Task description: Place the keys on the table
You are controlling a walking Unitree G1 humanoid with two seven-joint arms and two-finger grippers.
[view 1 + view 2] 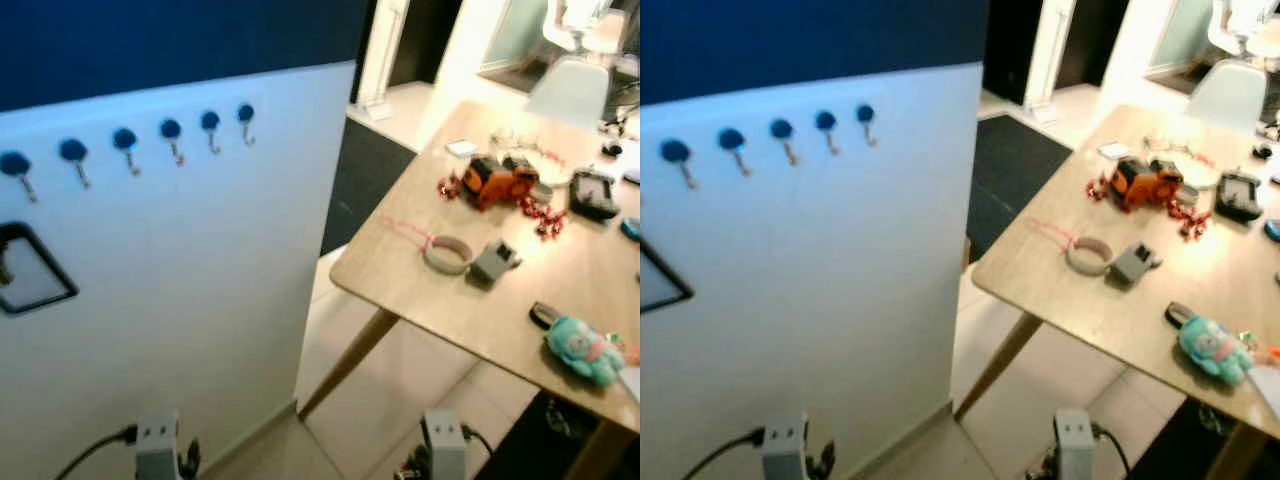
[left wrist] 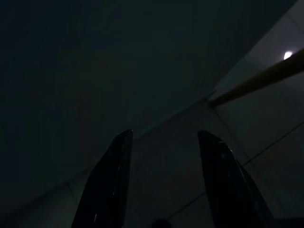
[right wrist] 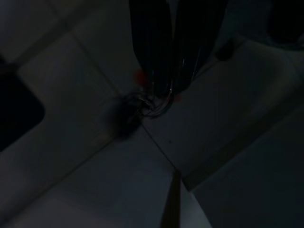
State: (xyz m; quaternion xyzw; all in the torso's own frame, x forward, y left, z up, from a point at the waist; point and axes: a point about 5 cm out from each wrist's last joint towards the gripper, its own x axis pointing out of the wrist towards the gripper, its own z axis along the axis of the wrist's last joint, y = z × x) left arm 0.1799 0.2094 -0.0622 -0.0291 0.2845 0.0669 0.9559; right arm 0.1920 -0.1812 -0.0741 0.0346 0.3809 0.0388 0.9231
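Note:
In the dark right wrist view my right gripper (image 3: 164, 92) is shut on a key ring; the keys (image 3: 145, 103) dangle from its tips above the tiled floor, with a small red piece (image 3: 139, 75) beside them. The left wrist view has my left gripper (image 2: 166, 137) open and holding nothing, hanging low over the floor. Both silver wrists (image 1: 157, 445) (image 1: 443, 445) sit at the bottom of the eye views. The wooden table (image 1: 560, 275) stands ahead to my right, its near corner rounded.
A white wall panel with a row of blue hooks (image 1: 125, 140) rises at my left. On the table lie an orange toy truck (image 1: 497, 180), a grey ring (image 1: 447, 254), a grey block (image 1: 494, 262), a teal plush (image 1: 583, 350) and a black device (image 1: 594, 192). A pale chair (image 1: 572, 90) stands behind.

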